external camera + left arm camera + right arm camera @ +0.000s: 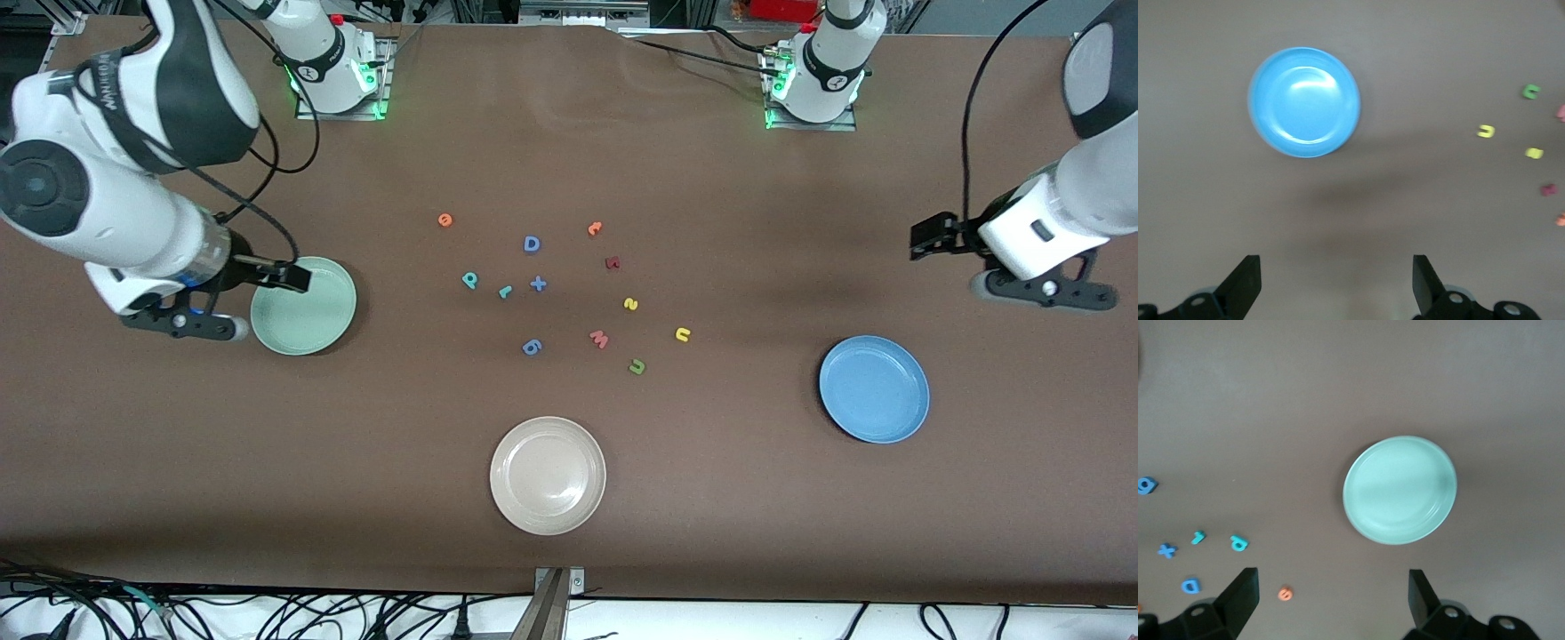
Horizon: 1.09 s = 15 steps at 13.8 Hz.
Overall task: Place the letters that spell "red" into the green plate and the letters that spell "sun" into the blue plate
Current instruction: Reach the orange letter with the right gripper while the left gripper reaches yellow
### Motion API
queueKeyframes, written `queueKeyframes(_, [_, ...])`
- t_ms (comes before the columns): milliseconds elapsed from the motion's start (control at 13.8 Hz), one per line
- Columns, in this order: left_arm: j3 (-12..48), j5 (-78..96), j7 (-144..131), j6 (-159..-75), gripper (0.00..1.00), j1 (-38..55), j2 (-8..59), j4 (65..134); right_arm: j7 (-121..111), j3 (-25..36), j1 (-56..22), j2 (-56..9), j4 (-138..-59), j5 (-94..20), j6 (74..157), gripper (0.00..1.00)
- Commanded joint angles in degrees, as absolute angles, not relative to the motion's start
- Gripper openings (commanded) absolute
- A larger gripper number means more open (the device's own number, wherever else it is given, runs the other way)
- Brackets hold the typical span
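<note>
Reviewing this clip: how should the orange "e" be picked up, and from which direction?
Come straight down on the orange "e" and pinch across its rounded outer edges. It lies flat on the table, apart from the other letters, so probably only a top approach fits. The right hand, open over the green plate, is closest.

On the brown table (569,160) lie small foam characters, placed here relative to the blue foam capital "D" (532,244). An orange "e" (445,220) lies toward the right arm's end. A blue plus sign (538,284) and a blue "6" (532,347) lie nearer the camera. A yellow "s" (630,304) and yellow "u" (683,334) lie nearer, toward the left arm's end. Lettering on the right arm's black band (120,84) is not legible.
</note>
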<state>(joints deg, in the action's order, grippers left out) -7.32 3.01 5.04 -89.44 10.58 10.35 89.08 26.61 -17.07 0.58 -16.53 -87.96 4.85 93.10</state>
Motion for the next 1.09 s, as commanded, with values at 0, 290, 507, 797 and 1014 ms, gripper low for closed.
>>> queueKeyframes(0, [-7.29, 9.12, 4.92, -92.8, 1.0, 10.46, 15.8, 88.24, 33.99, -20.12, 0.97, -13.28, -93.5, 3.27, 93.42, 0.98])
queueKeyframes(290, [-6.07, 11.51, 5.89, -100.26, 1.0, 10.55, 20.99, 88.33, 39.53, -22.05, 0.97, -9.07, -104.03, -2.81, 98.68, 0.98])
queueKeyframes(507, [-4.04, 11.6, 4.31, -106.33, 1.0, 12.82, 24.86, 89.03, 45.42, -26.53, 0.97, -3.1, -118.25, -2.9, 110.52, 0.98])
queueKeyframes(797, [-4.04, 11.69, -4.46, -115.02, 1.0, 18.27, 30.57, 90.0, 53.24, -31.98, 0.97, -2.54, -131.55, -2.81, 125.82, 0.98])
queueKeyframes(1014, [-4.04, 11.34, -8.7, -121.89, 1.0, 21.88, 33.65, 91.93, 53.88, -32.52, 0.88, -4.3, -134.55, -2.81, 127.87, 0.98])
